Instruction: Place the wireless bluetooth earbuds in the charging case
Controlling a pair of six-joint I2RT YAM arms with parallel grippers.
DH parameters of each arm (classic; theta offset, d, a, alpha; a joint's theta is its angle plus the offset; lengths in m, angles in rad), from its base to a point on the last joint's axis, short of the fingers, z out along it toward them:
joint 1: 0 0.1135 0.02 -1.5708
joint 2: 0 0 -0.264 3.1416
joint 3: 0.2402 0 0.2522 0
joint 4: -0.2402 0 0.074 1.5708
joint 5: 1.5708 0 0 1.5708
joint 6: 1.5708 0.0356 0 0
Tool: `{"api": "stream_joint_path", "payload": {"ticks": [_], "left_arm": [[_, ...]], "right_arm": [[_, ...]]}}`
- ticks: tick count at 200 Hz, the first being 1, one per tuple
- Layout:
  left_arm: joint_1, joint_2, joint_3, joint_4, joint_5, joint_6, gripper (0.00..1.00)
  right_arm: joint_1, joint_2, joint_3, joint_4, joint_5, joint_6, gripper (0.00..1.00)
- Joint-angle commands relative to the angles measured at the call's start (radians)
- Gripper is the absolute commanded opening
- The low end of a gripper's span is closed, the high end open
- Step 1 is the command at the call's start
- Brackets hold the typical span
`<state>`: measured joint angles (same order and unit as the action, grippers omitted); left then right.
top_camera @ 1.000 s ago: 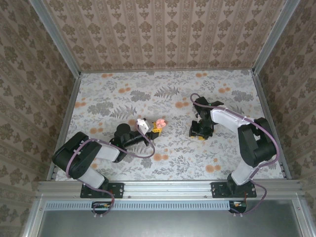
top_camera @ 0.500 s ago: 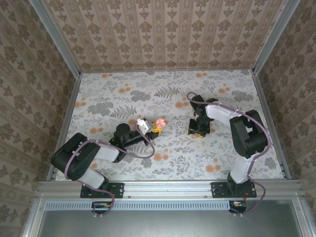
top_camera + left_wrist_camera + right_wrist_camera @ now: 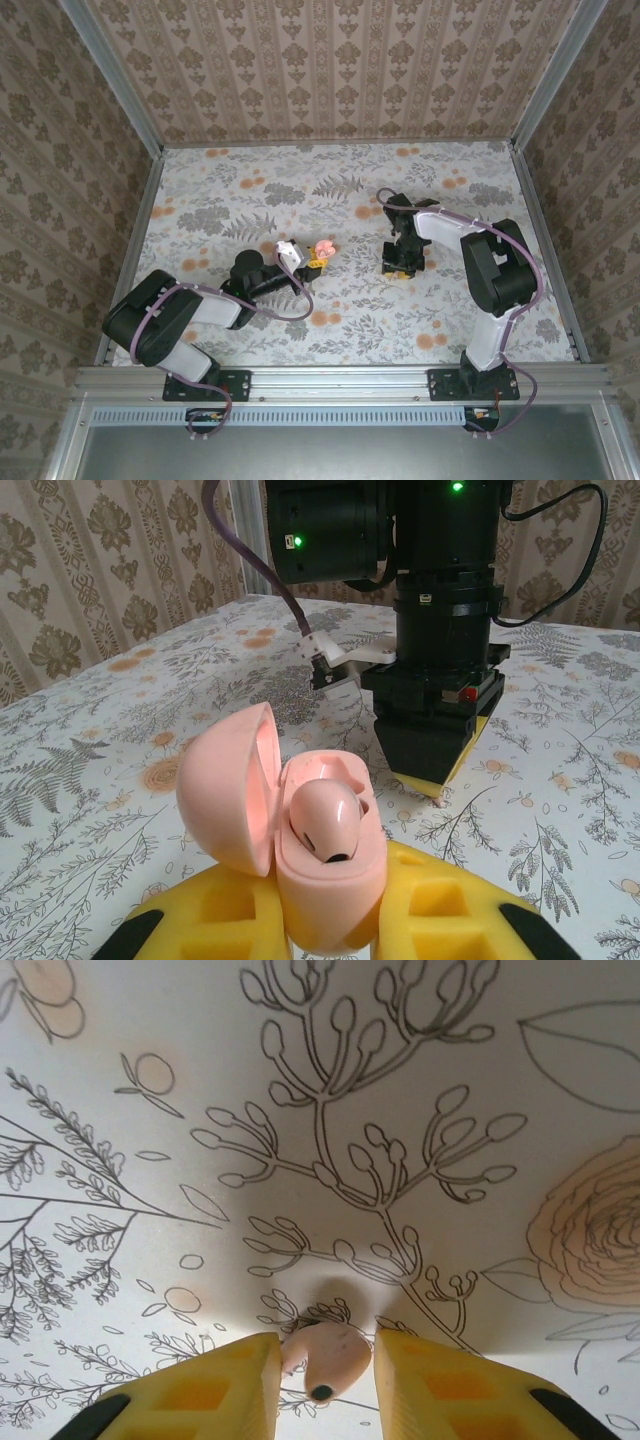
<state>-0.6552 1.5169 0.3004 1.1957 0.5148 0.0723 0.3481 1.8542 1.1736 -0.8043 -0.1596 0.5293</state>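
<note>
Flowery table (image 3: pixel 250 190) below both arms. Nearest, the left gripper (image 3: pixel 316 260) hugs the open charging case (image 3: pixel 330 895), one earbud (image 3: pixel 322 818) already inside. Farther off, the right gripper (image 3: pixel 428 775) points straight down, narrow, the other earbud (image 3: pixel 330 1352) lying right between its fingers (image 3: pixel 230 1380). Squeezed or not, I cannot tell. From above it is too small to see.
</note>
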Motion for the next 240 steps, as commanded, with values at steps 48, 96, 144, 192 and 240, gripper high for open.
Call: {"api": "stream_joint_path", "payload": {"ticks": [48,96,144,192,240], "left_arm": [[-0.004,-0.021,-0.002,-0.035,-0.001,0.027,0.11],[-0.004,-0.03,-0.003,-0.042,-0.001,0.03,0.11],[-0.004,-0.043,-0.003,-0.057,-0.002,0.035,0.11],[-0.003,-0.053,-0.002,-0.076,-0.004,0.044,0.11],[-0.003,-0.038,0.003,-0.089,-0.004,0.042,0.11]], "right_arm": [[-0.004,0.012,0.013,0.021,0.053,-0.021,0.24],[-0.004,0.006,0.02,0.035,0.06,-0.021,0.32],[-0.004,0.024,0.034,0.042,0.046,-0.026,0.28],[-0.003,0.031,0.036,0.059,0.035,-0.033,0.22],[0.005,-0.032,0.002,0.112,0.039,-0.058,0.19]]}}
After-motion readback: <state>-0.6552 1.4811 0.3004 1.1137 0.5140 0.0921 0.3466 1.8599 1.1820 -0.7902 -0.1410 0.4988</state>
